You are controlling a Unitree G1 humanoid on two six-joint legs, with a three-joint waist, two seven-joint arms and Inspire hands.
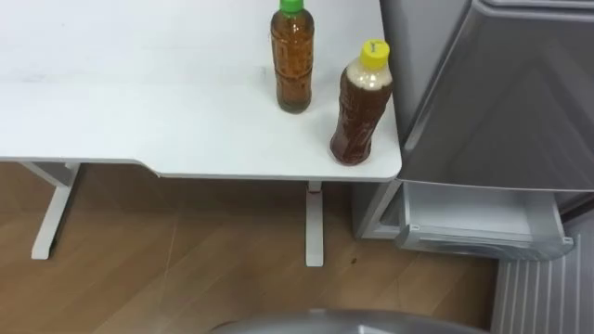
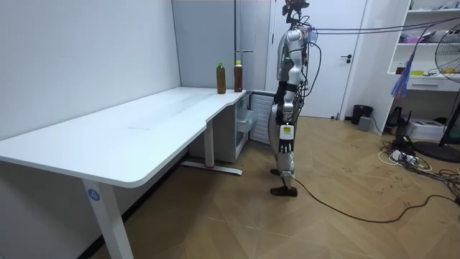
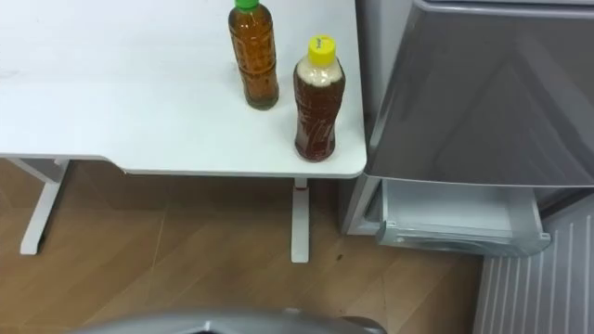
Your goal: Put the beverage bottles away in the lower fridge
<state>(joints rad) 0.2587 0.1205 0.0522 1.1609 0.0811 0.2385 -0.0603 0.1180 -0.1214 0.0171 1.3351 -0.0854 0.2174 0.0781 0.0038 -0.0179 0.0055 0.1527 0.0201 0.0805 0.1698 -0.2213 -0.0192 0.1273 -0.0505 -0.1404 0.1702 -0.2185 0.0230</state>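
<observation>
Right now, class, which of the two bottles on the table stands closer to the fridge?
The yellow-capped bottle, by the corner of the table; the green-capped bottle stands farther left.

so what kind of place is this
Likely an office or lab room, not a home kitchen: a long white desk, a grey fridge beside it, plus shelves and a standing fan.

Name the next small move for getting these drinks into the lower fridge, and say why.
Probably reach for the yellow-capped bottle: it stands upright at the corner of the table, nearest the fridge, whose lower compartment already looks open. The green-capped bottle stands further back on the table; both are untouched.
</observation>
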